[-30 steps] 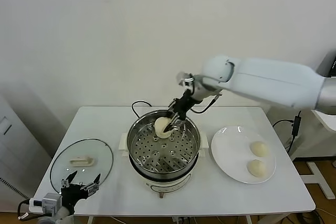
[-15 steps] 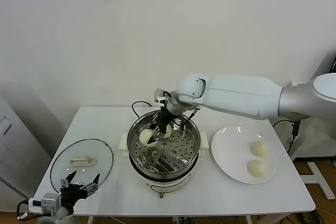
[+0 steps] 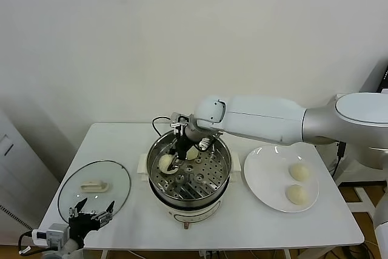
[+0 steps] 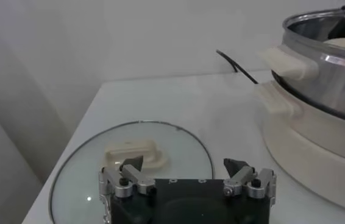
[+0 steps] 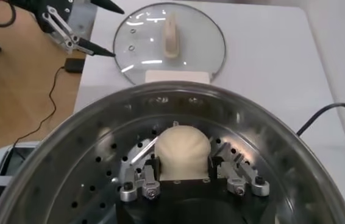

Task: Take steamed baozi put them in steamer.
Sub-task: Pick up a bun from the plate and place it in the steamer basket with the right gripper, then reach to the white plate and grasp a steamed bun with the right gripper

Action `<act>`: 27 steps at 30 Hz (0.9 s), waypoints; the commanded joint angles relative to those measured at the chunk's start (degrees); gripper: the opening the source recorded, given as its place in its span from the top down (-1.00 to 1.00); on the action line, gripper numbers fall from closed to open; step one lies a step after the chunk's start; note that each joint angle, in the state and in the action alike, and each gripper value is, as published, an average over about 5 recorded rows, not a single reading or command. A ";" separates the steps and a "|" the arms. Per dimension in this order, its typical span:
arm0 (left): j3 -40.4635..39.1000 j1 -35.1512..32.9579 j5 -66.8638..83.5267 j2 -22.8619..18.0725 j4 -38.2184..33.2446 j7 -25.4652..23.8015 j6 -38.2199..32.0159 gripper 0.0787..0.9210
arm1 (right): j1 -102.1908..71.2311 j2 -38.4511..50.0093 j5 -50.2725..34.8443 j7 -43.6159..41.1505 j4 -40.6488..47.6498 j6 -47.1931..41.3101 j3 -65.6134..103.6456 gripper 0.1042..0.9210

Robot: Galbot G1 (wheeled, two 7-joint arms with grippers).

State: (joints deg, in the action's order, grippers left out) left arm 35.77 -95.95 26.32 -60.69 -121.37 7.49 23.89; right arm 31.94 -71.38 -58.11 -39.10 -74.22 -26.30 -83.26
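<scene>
Baozi (image 3: 165, 162) now sits low in the steamer (image 3: 213, 181), at the left of the tray in the head view; 1 second ago it was held higher at the far rim, so the right arm has swept it across and down onto the perforated floor. The right tool (image 3: 174, 161) is opening around that bun: in the right wrist view the bun (image 5: 183, 153) fills the gap between the 2 fingers (image 5: 141, 180), just above the holes. A second bun (image 3: 192, 153) already lies on the tray just behind, toward frame centre. 2 more buns (image 3: 297, 171) wait on the plate (image 3: 262, 187) at the right of the frame, well apart from the pot. By my reading the task is about half done, and this bun is being let go. The left tool (image 4: 188, 174) hangs idle at the lower left, fingers spread wide and empty, above the glass lid (image 3: 68, 193) lying on the surface (image 3: 327, 216).
</scene>
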 commanded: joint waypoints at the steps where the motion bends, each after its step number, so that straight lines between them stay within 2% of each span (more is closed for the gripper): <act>1: -0.04 -0.03 0.01 -0.10 -0.18 0.00 0.04 -0.77 | 1.03 0.30 0.31 -0.88 -0.36 -0.42 0.21 -0.46; 4: 0.01 -0.20 -0.01 -0.11 -0.40 0.01 0.09 -0.77 | 3.32 2.52 0.77 -3.37 -2.08 -0.49 0.00 -0.65; 7: 0.14 -0.46 -0.02 -0.09 -0.59 0.01 0.09 -0.77 | 7.02 6.38 1.67 -7.24 -4.33 -0.21 -0.47 -0.74; 16: 0.52 -1.16 0.00 0.00 -1.07 -0.01 -0.09 -0.77 | 22.11 23.03 10.78 -25.45 -9.68 7.41 -8.06 -0.76; 23: 0.47 -1.30 -0.01 -0.09 -1.48 -0.01 -0.05 -0.77 | 24.98 37.26 25.19 -33.54 -9.97 15.71 -13.78 -0.76; 27: 0.40 -1.30 -0.04 -0.18 -1.53 -0.01 -0.01 -0.77 | 22.02 42.22 31.69 -35.28 -8.11 19.76 -13.53 -0.76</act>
State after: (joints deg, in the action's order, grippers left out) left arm 36.28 -97.21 26.33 -60.86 -122.87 7.49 23.80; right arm 50.79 -45.18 -41.75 -64.06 -82.11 -15.79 -92.31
